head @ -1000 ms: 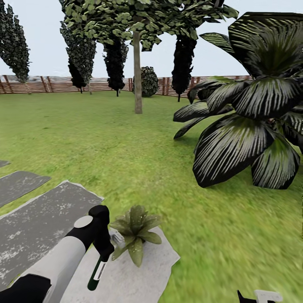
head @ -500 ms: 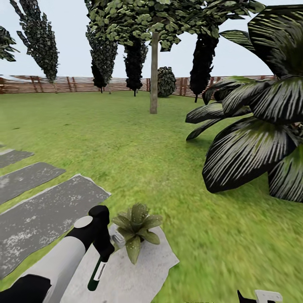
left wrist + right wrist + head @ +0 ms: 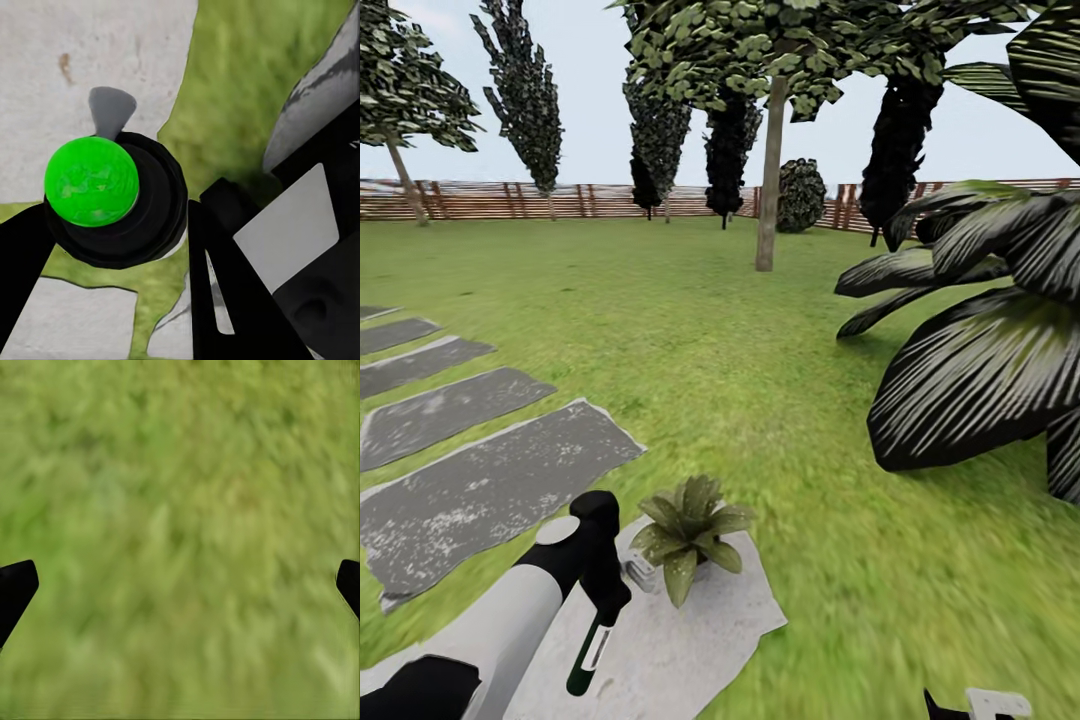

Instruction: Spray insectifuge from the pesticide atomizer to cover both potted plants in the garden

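Left pincer (image 3: 622, 583): clenched on the pesticide atomizer (image 3: 592, 640), which hangs down from the grip in the head view, dark green body with a pale label; from the left wrist view, a bright green cap (image 3: 91, 181) on a black collar sits between the two dark fingers (image 3: 225, 292).
Right pincer (image 3: 180, 585): released, two black tips wide apart at the frame edges, nothing between them, blurred lawn (image 3: 180, 510) beyond.
Potted plant (image 3: 688, 528): just beyond and beside the left pincer, toward the robot's right, standing on the pale stepping stone (image 3: 690, 630); pot hidden under the leaves.
Second potted plant: not made out here.
Nozzle: small pale part (image 3: 640, 572) close to the nearest leaves; exact aim hard to tell.
Step in hand, as judged: bringing the atomizer to bear on the near rosette.
Doing it well: keep the grip firm and steady; point the nozzle at the rosette's centre, not at the stone; back off slightly if the nozzle crowds the leaves, so spray spreads over all of them; sweep across the whole rosette before moving on.
Risk: knocking the small pot over with the hanging bottle; spraying the grey slabs (image 3: 480, 480) or grass instead.
Right arm: best kept low and clear.
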Controlling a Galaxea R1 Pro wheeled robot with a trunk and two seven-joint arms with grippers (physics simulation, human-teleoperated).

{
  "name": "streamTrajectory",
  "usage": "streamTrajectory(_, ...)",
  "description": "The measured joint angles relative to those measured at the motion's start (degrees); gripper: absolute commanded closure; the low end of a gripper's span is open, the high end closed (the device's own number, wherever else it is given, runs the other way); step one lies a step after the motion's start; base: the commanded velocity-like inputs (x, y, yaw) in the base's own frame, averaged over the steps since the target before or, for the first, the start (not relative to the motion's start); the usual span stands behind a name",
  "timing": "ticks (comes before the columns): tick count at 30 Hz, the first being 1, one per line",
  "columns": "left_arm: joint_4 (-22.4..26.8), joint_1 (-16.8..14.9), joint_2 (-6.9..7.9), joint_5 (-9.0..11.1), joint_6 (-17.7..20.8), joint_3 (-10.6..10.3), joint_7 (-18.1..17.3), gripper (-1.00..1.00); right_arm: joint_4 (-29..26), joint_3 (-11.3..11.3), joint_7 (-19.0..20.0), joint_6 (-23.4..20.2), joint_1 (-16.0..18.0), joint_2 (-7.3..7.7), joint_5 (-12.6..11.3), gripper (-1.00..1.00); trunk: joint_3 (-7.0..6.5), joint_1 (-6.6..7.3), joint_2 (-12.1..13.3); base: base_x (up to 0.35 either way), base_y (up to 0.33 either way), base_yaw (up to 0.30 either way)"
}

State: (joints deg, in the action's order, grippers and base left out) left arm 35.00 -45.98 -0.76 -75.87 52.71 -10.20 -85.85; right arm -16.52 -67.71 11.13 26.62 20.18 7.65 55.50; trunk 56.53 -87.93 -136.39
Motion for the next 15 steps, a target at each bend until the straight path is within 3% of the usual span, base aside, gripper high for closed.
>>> streamTrajectory(6,0.01,2.27,0.47,-0.15,-0.01,0.14,2.01,1.0,0.02,0.0,-0.01,-0.01,-0.02,0.01,-0.01,-1.0,0.0,-0.01,0.0,0.024,-0.029,0.061)
streamTrajectory(10,0.18,2.57,0.16,0.4,0.04,0.56,3.74,1.0,0.03,0.0,-0.01,-0.03,0.0,0.0,-0.01,-1.0,0.0,-0.01,0.0,0.005,-0.011,0.237)
streamTrajectory(15,0.7,2.6,-0.24,0.65,0.05,0.66,3.91,1.0,0.06,0.0,-0.02,-0.03,-0.01,0.0,0.0,-1.0,0.0,0.0,0.0,0.109,-0.207,0.263)
